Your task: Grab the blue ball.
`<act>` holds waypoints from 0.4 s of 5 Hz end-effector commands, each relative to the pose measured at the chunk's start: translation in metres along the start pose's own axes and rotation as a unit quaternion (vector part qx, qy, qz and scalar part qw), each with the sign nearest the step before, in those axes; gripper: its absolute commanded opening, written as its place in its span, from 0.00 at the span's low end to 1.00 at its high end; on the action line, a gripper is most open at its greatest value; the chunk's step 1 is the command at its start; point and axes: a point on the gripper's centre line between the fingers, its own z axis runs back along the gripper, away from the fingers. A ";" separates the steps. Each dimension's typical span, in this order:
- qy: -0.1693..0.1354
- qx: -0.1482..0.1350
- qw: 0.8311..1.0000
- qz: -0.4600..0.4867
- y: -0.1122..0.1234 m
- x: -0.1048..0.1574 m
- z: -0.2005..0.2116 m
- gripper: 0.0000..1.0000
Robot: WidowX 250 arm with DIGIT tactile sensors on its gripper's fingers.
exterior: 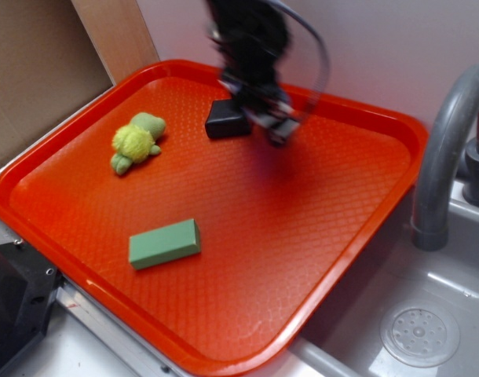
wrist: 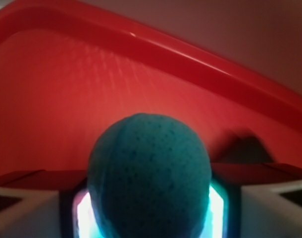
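The blue ball (wrist: 149,173) fills the lower middle of the wrist view, a speckled teal-blue sphere wedged between the two fingers. My gripper (wrist: 149,210) is shut on it, with lit pads pressing both of its sides. Seen from the exterior camera, the gripper (exterior: 265,110) is a dark motion-blurred shape over the far part of the red tray (exterior: 318,228), and the ball is hidden behind it.
A black block (exterior: 226,119) lies just left of the gripper. A yellow-green plush turtle (exterior: 136,141) sits at the tray's left and a green block (exterior: 164,243) near its front. A grey faucet (exterior: 444,149) and sink drain (exterior: 420,336) are to the right.
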 end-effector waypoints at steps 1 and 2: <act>0.016 0.045 0.999 -0.005 0.022 -0.075 0.135 0.00; 0.109 0.029 0.989 0.094 0.017 -0.087 0.157 0.00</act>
